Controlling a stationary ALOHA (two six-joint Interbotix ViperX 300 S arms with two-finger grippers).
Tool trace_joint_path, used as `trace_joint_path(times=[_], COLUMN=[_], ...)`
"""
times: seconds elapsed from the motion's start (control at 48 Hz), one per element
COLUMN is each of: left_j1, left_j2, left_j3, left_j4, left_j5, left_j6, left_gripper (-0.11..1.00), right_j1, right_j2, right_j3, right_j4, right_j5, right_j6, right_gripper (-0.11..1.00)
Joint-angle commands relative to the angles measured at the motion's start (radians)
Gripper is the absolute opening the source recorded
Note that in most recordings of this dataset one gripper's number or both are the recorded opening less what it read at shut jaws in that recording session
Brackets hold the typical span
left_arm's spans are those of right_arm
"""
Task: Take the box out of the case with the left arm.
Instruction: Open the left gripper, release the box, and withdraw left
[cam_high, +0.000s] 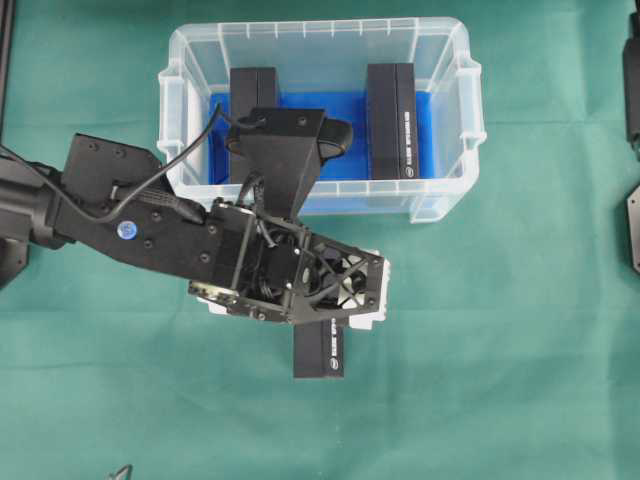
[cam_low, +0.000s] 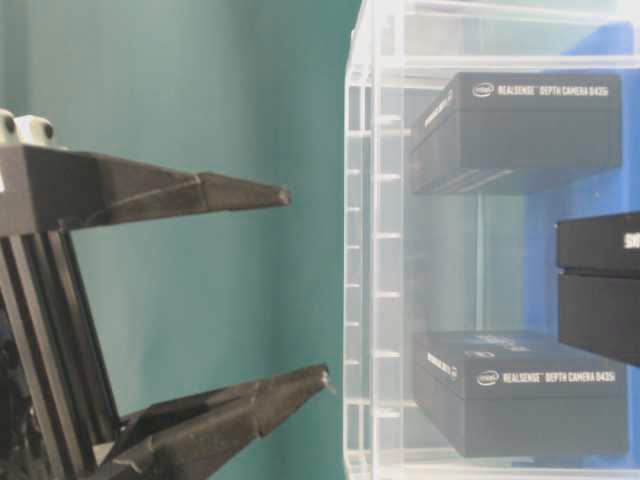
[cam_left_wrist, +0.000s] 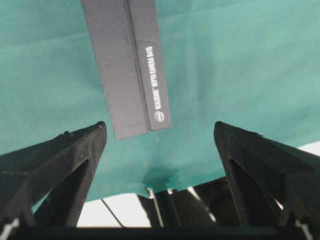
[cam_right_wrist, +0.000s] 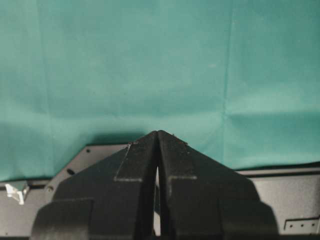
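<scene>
Black left claw (cam_left_wrist: 160, 132) gapes wide, empty, above box (cam_left_wrist: 129, 65).

hidden: box (cam_high: 319, 351) upper end under left pincer (cam_high: 335, 290) | cut off: case (cam_low: 365, 250) right side, table-level view

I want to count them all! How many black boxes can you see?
3. Two boxes sit in the case: left one, partly hidden by the arm, and right one. The third lies on the green cloth outside.
</scene>
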Motion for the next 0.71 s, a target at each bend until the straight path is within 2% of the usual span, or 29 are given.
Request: trace_joint_path(times=[0.0,0.229,0.687], left_j1=[-0.015,-0.043,-0.084], left_j2=[-0.057,-0.158,-0.445], left_j3=[0.000,0.086,0.414], left_j4=[0.005,0.005,0.005], left_j5=[0.006,0.023,0.026], left_j6=[-0.005,-0.040,-0.052], left_gripper=[0.88,0.88,0.88], right_j1=[0.000,0.000,-0.002], right_j2=[-0.002,-0.002,0.003], right_j3=[-0.029,-0.029,-0.028], right_j4=[0.002,0.000,-0.005], right_j5=[0.002,0.000,0.002], right_j6=[0.002,-0.002,-0.002], right_gripper=[0.00,0.00,0.00])
